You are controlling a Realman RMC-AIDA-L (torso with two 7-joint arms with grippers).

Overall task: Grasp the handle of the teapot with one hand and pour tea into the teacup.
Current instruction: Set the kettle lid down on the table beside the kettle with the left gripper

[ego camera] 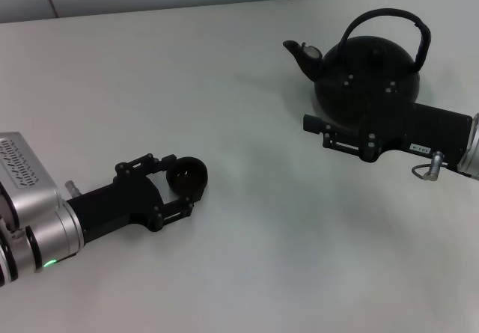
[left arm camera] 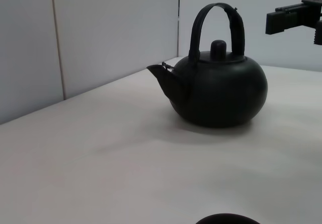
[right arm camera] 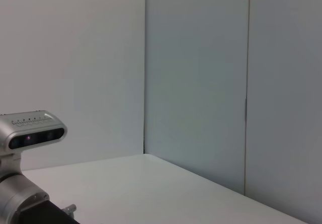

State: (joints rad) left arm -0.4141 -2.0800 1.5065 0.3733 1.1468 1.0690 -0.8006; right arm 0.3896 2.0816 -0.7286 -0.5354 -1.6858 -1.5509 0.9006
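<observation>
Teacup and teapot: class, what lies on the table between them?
Nothing: in the head view only bare table separates the teacup, held in the left claw, from the teapot. The left wrist view agrees.

Even, diffuse light falls from above, bright without harshness; the pale worktop [ego camera: 239, 198] shows no glare; the teapot [ego camera: 367, 75] casts only a soft, faint shadow, pooled at its base just beyond the right pincer [ego camera: 318, 127]; its matte black swallows detail, with weak sheen on the handle [ego camera: 389, 19]; the teacup [ego camera: 187, 176] at the left pincer [ego camera: 176, 185] is a dark blot; focus is crisp throughout.
</observation>
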